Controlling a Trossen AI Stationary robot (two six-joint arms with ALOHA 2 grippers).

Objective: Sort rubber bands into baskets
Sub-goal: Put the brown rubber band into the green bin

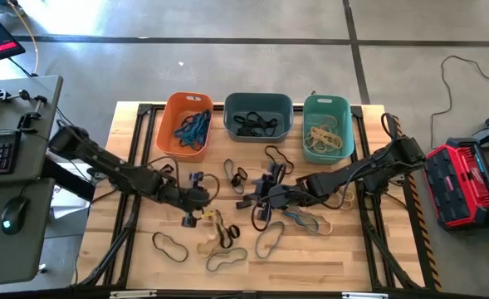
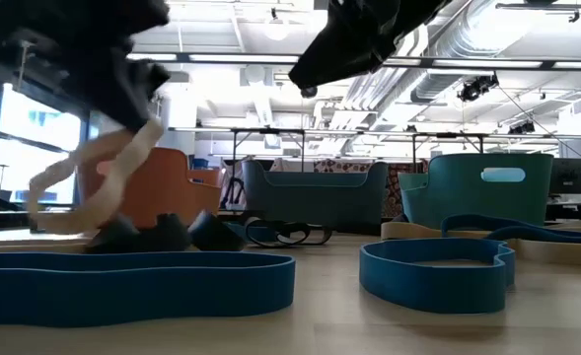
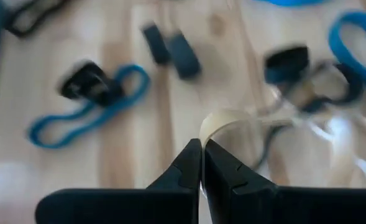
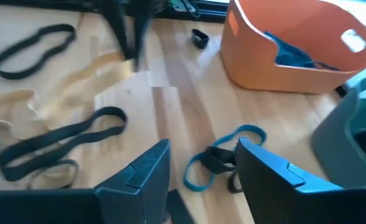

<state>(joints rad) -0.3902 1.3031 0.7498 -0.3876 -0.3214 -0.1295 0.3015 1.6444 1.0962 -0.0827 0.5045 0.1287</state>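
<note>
Holding: left gripper [image 1: 196, 218] clenched on a tan rubber band [image 2: 93, 182], lifted clear of the wooden table [image 1: 310, 257], seen in the low view hanging as a pale loop under the dark fingers.
Left wrist view: fingers [image 3: 186, 171] pressed together, pale band [image 3: 232, 121] pinched at the tips and curving away over the wood.
Left gripper place: left of table centre, in front of the orange basket [image 1: 186, 123], above a small cluster of tan and dark bands.
Right gripper [image 1: 261, 201]: near table centre, in front of the blue-grey basket [image 1: 258, 116], jaws part open, nothing between them.
Right wrist view: both fingers [image 4: 142, 171] apart, a blue band [image 4: 223, 155] tangled with a dark one lying on the wood just beyond them.
Orange basket content: blue bands [image 1: 193, 126].
Blue-grey basket content: dark bands [image 1: 255, 124].
Teal basket [image 1: 326, 126]: at the right of the row, tan bands [image 1: 325, 139] inside.
Basket row: along the far edge of the table, side by side, orange at left, blue-grey in middle.
Loose bands: many on the table in front of the baskets, blue, dark and tan mixed; a black loop [image 1: 170, 247] at the near left, a blue loop [image 2: 436, 271] close to the low camera.
</note>
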